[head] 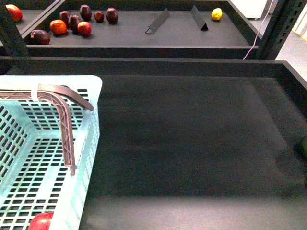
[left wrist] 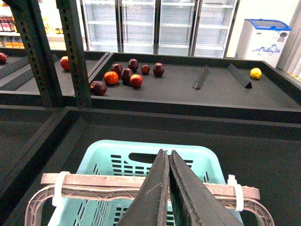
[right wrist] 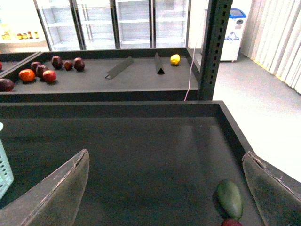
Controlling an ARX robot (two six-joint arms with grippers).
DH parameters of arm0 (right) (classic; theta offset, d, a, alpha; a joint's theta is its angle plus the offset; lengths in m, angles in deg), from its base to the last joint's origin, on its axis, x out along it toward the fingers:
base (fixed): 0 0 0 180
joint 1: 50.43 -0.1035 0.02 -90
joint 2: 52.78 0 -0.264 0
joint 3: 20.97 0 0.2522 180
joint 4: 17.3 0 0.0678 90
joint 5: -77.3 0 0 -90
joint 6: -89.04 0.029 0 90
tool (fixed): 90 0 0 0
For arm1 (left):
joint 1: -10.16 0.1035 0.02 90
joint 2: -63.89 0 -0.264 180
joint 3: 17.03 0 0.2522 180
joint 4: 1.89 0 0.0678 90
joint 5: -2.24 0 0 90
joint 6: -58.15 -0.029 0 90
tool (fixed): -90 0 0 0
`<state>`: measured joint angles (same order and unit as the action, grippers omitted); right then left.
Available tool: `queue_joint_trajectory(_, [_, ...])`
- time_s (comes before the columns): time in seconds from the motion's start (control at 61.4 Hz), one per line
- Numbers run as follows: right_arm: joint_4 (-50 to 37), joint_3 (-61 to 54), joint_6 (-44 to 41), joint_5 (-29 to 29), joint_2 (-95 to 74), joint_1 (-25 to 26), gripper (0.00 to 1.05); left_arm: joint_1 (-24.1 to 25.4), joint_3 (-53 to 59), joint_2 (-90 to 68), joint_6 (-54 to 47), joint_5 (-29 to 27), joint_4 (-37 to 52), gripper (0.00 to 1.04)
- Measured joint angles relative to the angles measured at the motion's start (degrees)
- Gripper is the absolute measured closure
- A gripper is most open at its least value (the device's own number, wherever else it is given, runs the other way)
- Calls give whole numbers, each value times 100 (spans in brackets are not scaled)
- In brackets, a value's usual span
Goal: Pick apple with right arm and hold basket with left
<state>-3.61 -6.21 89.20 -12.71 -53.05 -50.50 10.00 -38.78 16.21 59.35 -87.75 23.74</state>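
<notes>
Mint-green slotted plastic marks the basket (head: 72, 158), which sits at the near left corner of the dark display tray (head: 192, 158); its brownish ribbed handle (head: 64, 110) swings across the top, tied with a white zip tie (left wrist: 59, 187). The apple (head: 42, 222) already lies inside the basket, on the slotted floor at its near edge (only its red upper part shows in the front view).

The left gripper (left wrist: 168, 197) hangs directly over the basket handle with its two fingers pressed together; whether the handle is pinched between them I cannot tell, though the tips lie in view. The right gripper (right wrist: 164, 188) hovers over the tray well to the right of the basket, fingers spread wide and holding nothing; a green fruit (right wrist: 229, 198) lies on the tray near its right-hand finger.

Judging from this, the picking and dropping step looks finished, and what remains is the hold on the basket; the next move would call for the left arm to keep or confirm a firm grip on the handle, while the right arm stays clear of the basket rim.
</notes>
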Motion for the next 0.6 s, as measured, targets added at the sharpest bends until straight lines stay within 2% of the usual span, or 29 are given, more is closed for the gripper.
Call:
queue_joint_trajectory(0.391, [0,0,0,0,0,0,9,0,507,1370,-39,0,-870,101])
queue_joint_trajectory(0.472, [0,2,0,-2,0,0,9,0,680,1460,-39,-2,-717,101])
queue_joint_trajectory(0.602, [0,0,-2,-2,0,0,9,0,717,1814,-52,0,-1029,101])
